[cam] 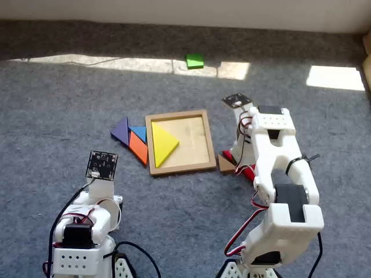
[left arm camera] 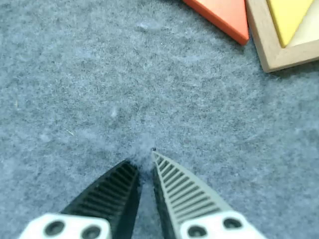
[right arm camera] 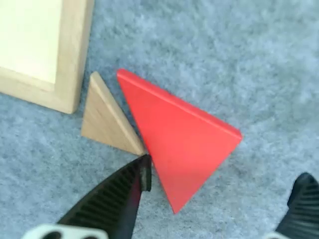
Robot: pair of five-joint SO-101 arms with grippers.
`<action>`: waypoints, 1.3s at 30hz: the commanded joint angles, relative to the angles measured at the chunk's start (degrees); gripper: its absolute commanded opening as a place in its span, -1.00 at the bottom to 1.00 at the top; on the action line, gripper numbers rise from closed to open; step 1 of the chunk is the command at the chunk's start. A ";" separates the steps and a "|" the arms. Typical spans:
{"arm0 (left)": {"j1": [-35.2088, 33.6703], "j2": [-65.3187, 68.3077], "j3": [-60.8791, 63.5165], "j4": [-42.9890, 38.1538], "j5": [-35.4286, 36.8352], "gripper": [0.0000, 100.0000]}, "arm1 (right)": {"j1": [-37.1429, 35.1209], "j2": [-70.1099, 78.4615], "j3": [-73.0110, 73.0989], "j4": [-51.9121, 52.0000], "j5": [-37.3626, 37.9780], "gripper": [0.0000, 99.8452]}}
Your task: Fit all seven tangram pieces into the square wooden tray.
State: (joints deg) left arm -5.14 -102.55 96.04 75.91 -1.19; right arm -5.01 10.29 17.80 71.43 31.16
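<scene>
Currently in hand: we judged it the pick-up of the red triangle [right arm camera: 182, 144]; the yellow triangle [cam: 162, 143] lay inside the tray [cam: 182, 168]; the rest lay outside it.
Right gripper [right arm camera: 224, 178]: wide open and empty; its jaws straddled the red triangle, one tip at the seam with the tan triangle [right arm camera: 107, 122].
Red triangle: on the carpet off the tray's right edge; it touched the tan triangle, which lay between it and the tray.
Left gripper [left arm camera: 143, 158]: all but closed, holding nothing; over bare carpet near the tray's left near corner.
Other pieces: orange piece [cam: 138, 147], blue piece [cam: 138, 133] and purple piece [cam: 120, 132] just beside the tray's left edge; green piece [cam: 195, 61] well beyond its far edge.
Next move: we reckoned it called for closing on the red edges alone, sparing the tan neighbour; then a lift into the tray's free half beside the yellow.
</scene>
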 commanded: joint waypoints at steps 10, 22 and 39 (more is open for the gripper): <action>-0.48 -1.27 1.19 0.18 -0.18 -0.99 | -5.23 4.53 -0.57 -4.88 4.31 -0.16; -0.48 -1.27 1.19 0.18 -0.18 -0.99 | -4.18 9.80 -0.66 -0.84 14.59 -0.67; -0.48 -1.27 1.19 0.18 -0.18 -0.99 | -0.75 9.63 -15.96 13.76 8.97 -0.71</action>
State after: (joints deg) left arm -5.14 -102.55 96.04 75.91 -1.19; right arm -6.33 20.31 7.25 81.27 44.35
